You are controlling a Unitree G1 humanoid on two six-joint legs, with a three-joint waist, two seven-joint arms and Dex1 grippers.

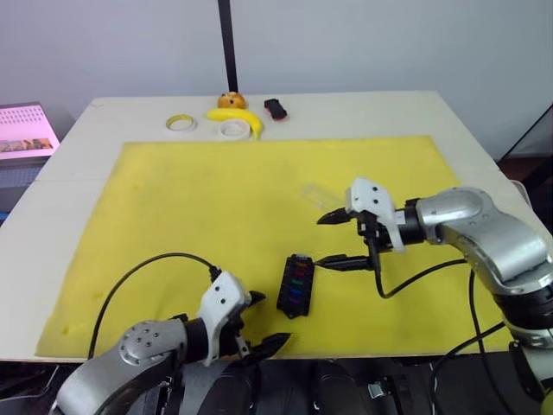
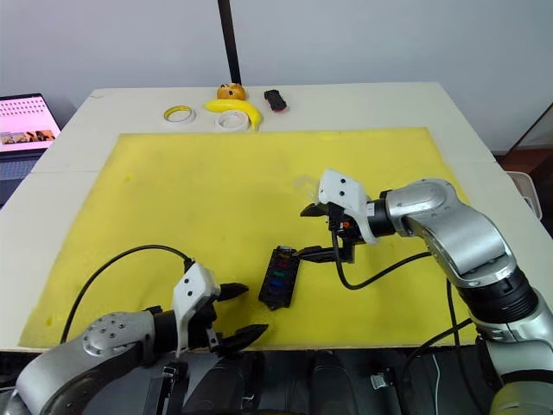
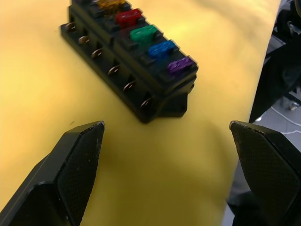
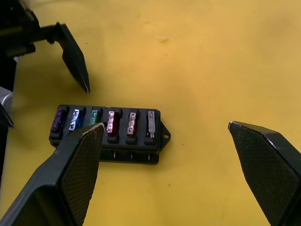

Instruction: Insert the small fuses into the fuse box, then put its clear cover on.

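Note:
The black fuse box [image 1: 295, 284] lies on the yellow mat [image 1: 190, 216] near its front edge. One row holds the small fuses [image 4: 104, 121]: purple, blue, teal, red, amber and grey, all seated in slots. My left gripper [image 1: 270, 320] stands open just in front and to the left of the box, empty. My right gripper [image 1: 321, 242] hangs open just to the right of the box's far end, also empty. Behind the right gripper, the clear cover [image 1: 314, 195] lies faintly visible on the mat. One left finger [image 4: 75, 56] shows beyond the box in the right wrist view.
Along the table's back edge lie two tape rolls [image 1: 181, 123] [image 1: 232, 129], a banana [image 1: 240, 116], an orange object [image 1: 231, 100] and a black-and-red object [image 1: 276, 108]. A black pole [image 1: 226, 43] rises behind them. A laptop [image 1: 26, 130] sits off the table's left.

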